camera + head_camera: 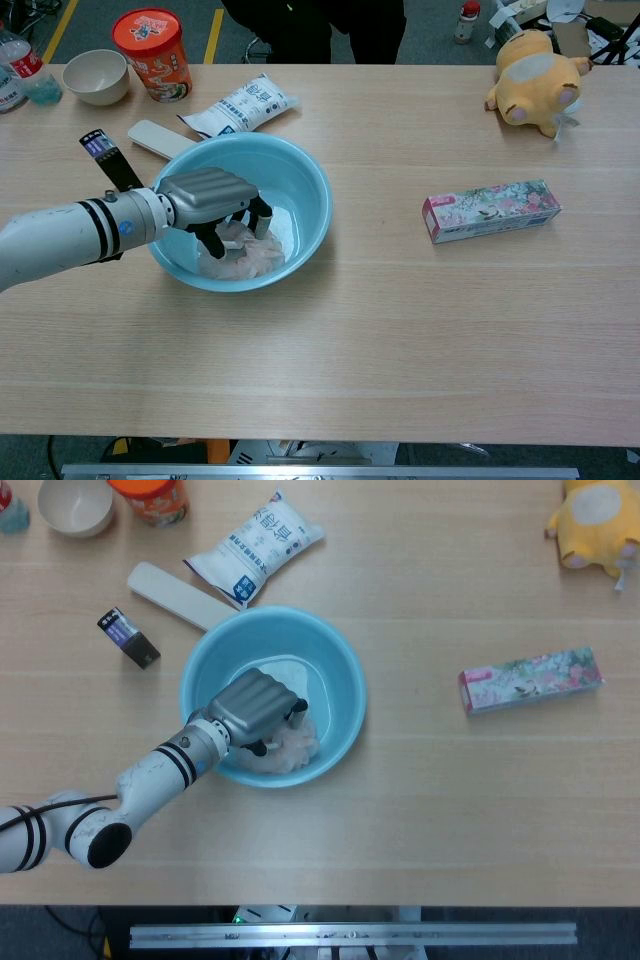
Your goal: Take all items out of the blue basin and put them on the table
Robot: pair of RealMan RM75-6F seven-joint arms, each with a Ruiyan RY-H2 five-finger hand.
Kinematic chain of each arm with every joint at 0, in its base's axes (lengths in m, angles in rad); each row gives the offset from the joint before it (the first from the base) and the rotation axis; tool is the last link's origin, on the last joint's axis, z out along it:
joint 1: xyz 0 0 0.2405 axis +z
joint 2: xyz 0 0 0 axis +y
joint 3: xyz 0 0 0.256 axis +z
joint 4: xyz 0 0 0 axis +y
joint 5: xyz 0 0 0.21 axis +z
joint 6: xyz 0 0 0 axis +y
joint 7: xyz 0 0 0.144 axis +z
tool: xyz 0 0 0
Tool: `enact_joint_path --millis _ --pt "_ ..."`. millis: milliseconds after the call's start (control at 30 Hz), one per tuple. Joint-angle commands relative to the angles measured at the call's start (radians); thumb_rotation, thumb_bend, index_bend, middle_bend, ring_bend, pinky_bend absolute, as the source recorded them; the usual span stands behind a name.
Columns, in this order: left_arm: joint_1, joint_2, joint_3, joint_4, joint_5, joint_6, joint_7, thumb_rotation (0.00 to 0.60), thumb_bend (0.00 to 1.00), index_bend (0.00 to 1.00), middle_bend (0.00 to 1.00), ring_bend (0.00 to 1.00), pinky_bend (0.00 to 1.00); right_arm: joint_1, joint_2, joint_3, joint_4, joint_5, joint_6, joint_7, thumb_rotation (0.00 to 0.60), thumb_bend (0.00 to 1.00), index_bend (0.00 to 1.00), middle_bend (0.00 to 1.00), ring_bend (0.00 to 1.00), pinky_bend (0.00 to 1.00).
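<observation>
The blue basin (345, 670) (310, 180) stands left of the table's middle. In its bottom lies a pale pink and white crumpled bag (295, 742) (255, 258). My left hand (258, 705) (208, 192) reaches into the basin from the left, its fingers curled down around the bag, which they grip against the basin floor. Part of the bag is hidden under the hand. My right hand shows in neither view.
Behind the basin lie a white pouch (254, 544), a flat white case (175, 594) and a small black box (128, 637). A bowl (73, 504) and an orange cup (150, 40) stand far left. A floral box (530, 679) and yellow plush (595, 520) are right.
</observation>
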Motion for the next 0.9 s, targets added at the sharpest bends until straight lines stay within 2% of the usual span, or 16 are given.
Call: enact_joint_path --millis 33,433,667,900 --pt "0.002 0.006 -0.007 -0.005 0.003 0.010 -0.011 0.600 0.38 0.52 0.54 0.55 0.58 -0.001 0.001 0.000 0.001 0.000 0.002 0.002 0.600 0.02 0.00 0.19 0.10 0.26" --pt "0.027 0.084 -0.056 -0.045 0.020 0.071 -0.111 0.600 0.39 0.54 0.57 0.56 0.64 -0.004 0.000 0.002 0.005 -0.002 0.007 0.011 0.600 0.02 0.00 0.19 0.10 0.26" --pt "0.054 0.130 -0.129 -0.052 0.034 0.154 -0.220 0.600 0.39 0.54 0.57 0.56 0.64 -0.002 -0.005 0.001 0.006 -0.008 0.004 0.011 0.600 0.02 0.00 0.19 0.10 0.26" --pt "0.088 0.127 -0.202 0.009 0.020 0.236 -0.352 0.600 0.39 0.55 0.57 0.55 0.64 -0.003 -0.005 -0.001 0.004 -0.011 0.005 0.010 0.600 0.02 0.00 0.19 0.10 0.26"
